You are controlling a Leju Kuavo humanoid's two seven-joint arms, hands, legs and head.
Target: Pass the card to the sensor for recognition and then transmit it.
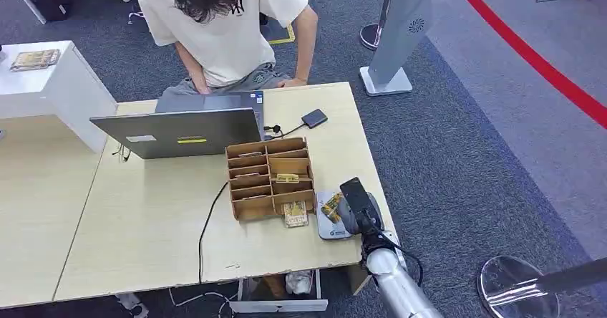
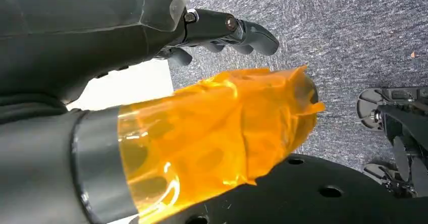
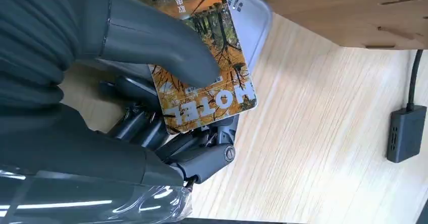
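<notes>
My right hand (image 1: pixel 356 207) holds an orange hotel card (image 3: pixel 212 57) pinched between thumb and fingers; in the head view the card (image 1: pixel 331 207) lies flat over the grey sensor pad (image 1: pixel 327 226) at the table's right front edge. In the right wrist view the pad (image 3: pixel 255 17) shows as a grey rounded plate under the card. My left hand (image 2: pixel 222 30) hangs over the carpet with nothing in it, its fingers held out nearly straight and its thumb wrapped in orange tape.
A wooden card rack (image 1: pixel 270 177) stands just left of the sensor, another card (image 1: pixel 294 214) at its foot. Behind are a laptop (image 1: pixel 179 132) and a seated person (image 1: pixel 229 28). A small dark box (image 1: pixel 313 118) with a cable lies farther back. A white cabinet (image 1: pixel 50 82) stands left.
</notes>
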